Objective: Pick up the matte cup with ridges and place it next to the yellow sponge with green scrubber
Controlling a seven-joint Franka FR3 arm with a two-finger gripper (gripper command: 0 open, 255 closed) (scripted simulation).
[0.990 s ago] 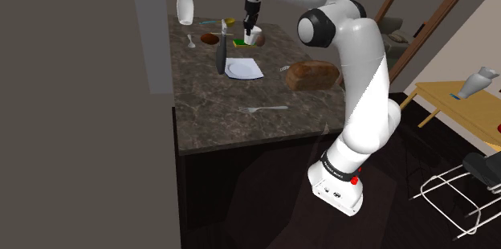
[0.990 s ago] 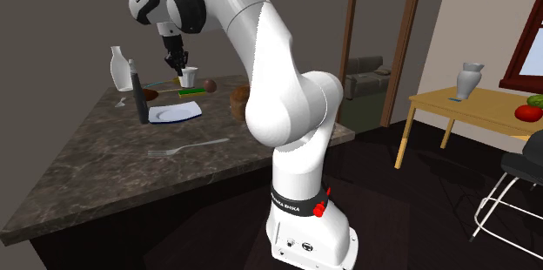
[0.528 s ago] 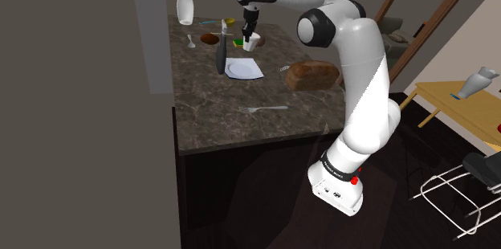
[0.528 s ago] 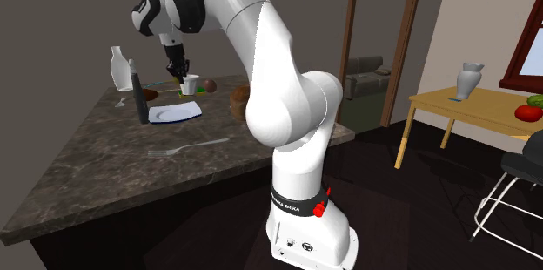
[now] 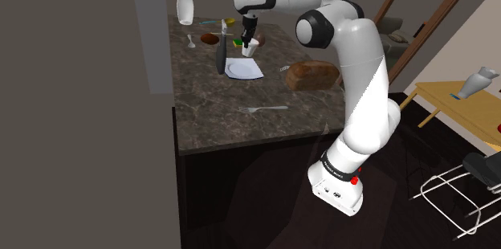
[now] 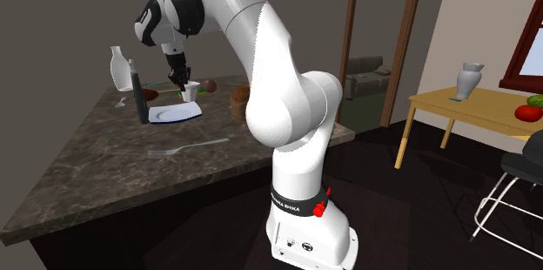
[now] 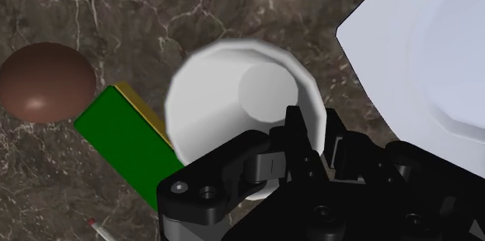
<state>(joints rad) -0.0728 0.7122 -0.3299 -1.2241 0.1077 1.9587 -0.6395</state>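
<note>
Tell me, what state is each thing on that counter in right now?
Claw: shut on the cup's rim.
Cup: upright, held, beside the sponge.
Sponge: lying on the counter.
White bottle: upright.
Dark bottle: upright.
Plate: lying flat.
Fork: lying flat.

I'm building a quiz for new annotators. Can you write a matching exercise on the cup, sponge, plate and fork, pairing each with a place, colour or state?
Things:
1. cup
2. sponge
3. plate
4. fork

Descriptions:
A. lies alone on the counter, apart from the rest
B. green layer on yellow
C. clasped at its rim by the gripper
D. white, flat, beside the dark bottle

Pairs: 1-C, 2-B, 3-D, 4-A
</note>
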